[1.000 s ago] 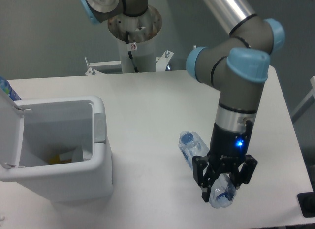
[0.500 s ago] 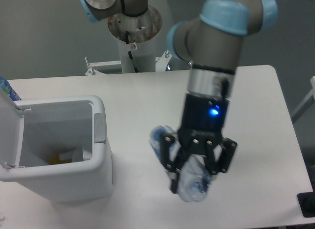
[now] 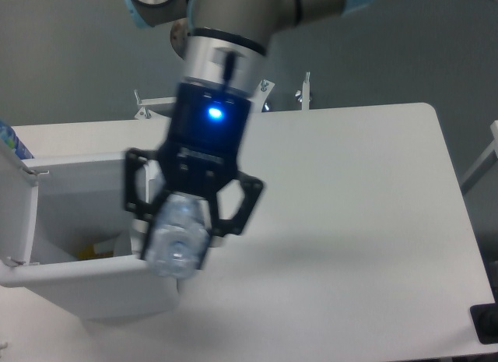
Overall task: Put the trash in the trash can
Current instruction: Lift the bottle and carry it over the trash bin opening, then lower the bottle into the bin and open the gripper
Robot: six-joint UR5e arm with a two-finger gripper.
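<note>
Trash can (image 3: 47,280) sitting at the worktop's (image 3: 358,222) left edge, lid up on the far left, w/ a yellowish scrap and sth white lying inside at the bottom; can't tell if that's the wrapper. Gripper (image 3: 180,226) hanging over the can's right rim, fingers (image 3: 233,214) pinching the plastic bottle (image 3: 175,237), which is off the worktop, blurry, one end pointing toward the camera, right above the rim. Blue light glowing on the wrist of the arm (image 3: 222,74). Rest of the white worktop stretching right.
</note>
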